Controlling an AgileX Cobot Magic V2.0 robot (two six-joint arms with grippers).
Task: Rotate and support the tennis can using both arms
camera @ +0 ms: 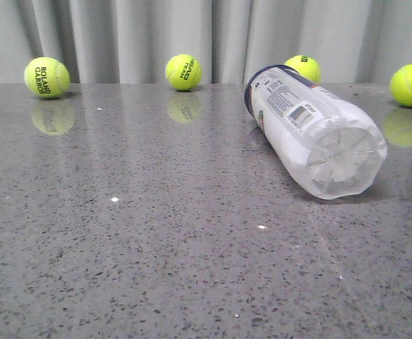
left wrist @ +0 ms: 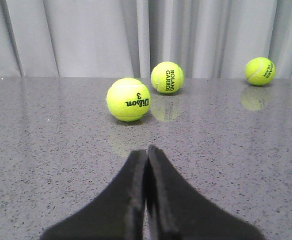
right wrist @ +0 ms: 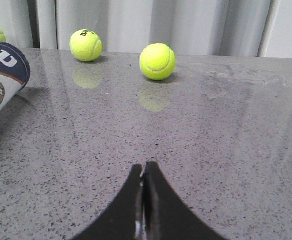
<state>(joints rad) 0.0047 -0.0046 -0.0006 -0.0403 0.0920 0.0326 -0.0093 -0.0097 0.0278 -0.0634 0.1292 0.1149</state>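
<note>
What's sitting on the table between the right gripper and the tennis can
Nothing. In the right wrist view, only bare grey tabletop lies between the shut right gripper and the tennis can on its side at the picture's edge.

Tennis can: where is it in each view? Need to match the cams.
Front view: tennis can lies on its side at right of centre, lobed clear base toward the camera.
Left wrist view: not in it; only balls beyond the shut left claw.
Right wrist view: only its navy-banded end shows, cut by the left edge; the right claw is shut and apart from it.
Shared landmark: the grey curtain behind the table.
</note>
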